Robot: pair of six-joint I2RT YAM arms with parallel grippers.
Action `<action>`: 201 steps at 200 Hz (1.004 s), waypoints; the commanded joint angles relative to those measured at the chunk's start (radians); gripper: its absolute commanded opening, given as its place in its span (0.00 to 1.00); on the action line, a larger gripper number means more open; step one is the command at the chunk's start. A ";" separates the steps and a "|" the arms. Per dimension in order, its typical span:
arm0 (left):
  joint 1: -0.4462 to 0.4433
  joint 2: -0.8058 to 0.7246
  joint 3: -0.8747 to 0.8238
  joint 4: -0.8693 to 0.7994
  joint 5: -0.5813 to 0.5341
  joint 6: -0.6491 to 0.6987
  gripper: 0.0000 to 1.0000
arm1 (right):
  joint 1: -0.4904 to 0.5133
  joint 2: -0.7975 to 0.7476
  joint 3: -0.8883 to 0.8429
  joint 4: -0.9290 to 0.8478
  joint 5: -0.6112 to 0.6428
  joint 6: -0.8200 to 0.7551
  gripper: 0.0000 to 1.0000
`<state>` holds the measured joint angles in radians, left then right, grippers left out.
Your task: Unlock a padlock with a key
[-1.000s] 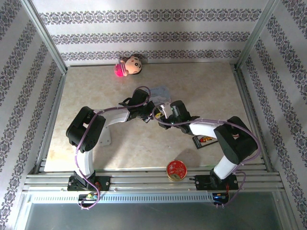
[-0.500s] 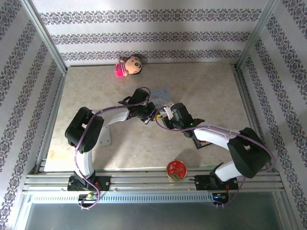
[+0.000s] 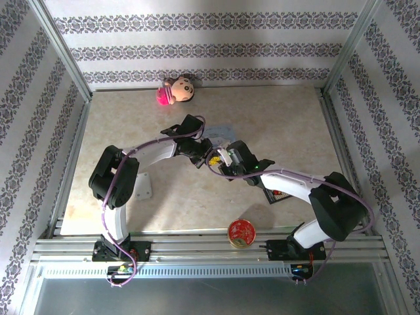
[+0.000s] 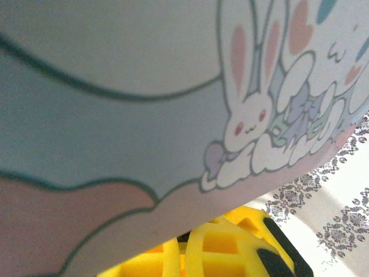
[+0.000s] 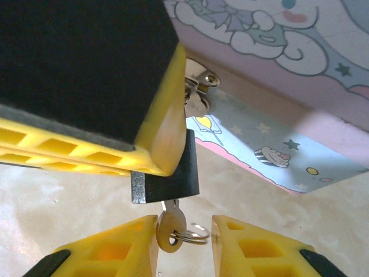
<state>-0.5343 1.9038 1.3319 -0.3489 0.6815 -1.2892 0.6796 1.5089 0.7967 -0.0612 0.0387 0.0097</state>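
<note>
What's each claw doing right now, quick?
Left gripper: shut, apparently pinching the padlock.
Right gripper: open, fingers on either side of the key stuck in the padlock, not clamping it.

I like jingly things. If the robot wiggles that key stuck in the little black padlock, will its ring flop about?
Probably yes: the ring hangs loose through the key, so it should swing freely. The key itself looks like stiff metal and sits in the padlock, so it likely turns rather than bends.
</note>
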 commanded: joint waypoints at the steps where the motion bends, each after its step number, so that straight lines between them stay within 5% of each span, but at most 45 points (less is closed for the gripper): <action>1: 0.011 0.010 0.033 -0.041 0.062 0.016 0.00 | 0.016 0.020 0.039 -0.013 0.041 -0.026 0.27; 34: 0.011 0.014 0.026 -0.030 0.064 0.011 0.00 | 0.029 0.036 0.056 -0.007 0.057 -0.039 0.17; 150: 0.010 0.009 0.000 0.036 0.088 -0.021 0.00 | 0.049 0.119 0.087 0.015 0.073 -0.033 0.17; 201: 0.010 0.012 0.004 0.053 0.103 -0.027 0.00 | 0.040 0.117 0.066 0.020 0.041 -0.039 0.08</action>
<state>-0.5201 1.9179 1.3312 -0.3508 0.6697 -1.2877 0.7158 1.6020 0.8677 -0.0635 0.0898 -0.0254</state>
